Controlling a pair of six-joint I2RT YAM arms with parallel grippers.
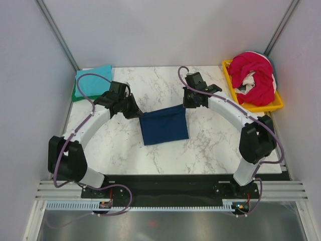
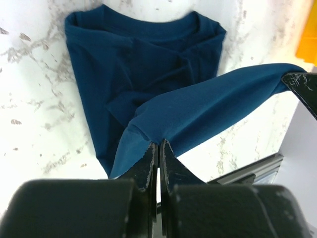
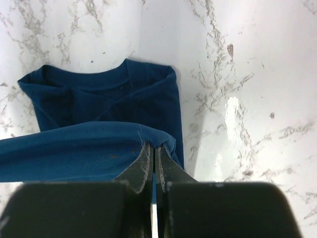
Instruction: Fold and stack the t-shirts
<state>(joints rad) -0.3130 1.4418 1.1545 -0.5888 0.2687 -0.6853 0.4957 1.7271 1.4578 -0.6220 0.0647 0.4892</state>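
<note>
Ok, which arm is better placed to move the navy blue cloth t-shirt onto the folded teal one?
Probably left: the left gripper, holding the navy t-shirt, is nearer the teal t-shirt than the right gripper.

The centre t-shirt [image 1: 164, 125] lies on the middle of the table [image 1: 210, 145], its far edge pinched by the left gripper [image 1: 137, 112] at the left corner and the right gripper [image 1: 187, 105] at the right corner. Behind it and well to its left lie folded t-shirts [image 1: 93, 80], one on another. Behind it and well to its right sits a tray [image 1: 261, 107] with heaped t-shirts [image 1: 256, 78] in it.
</note>
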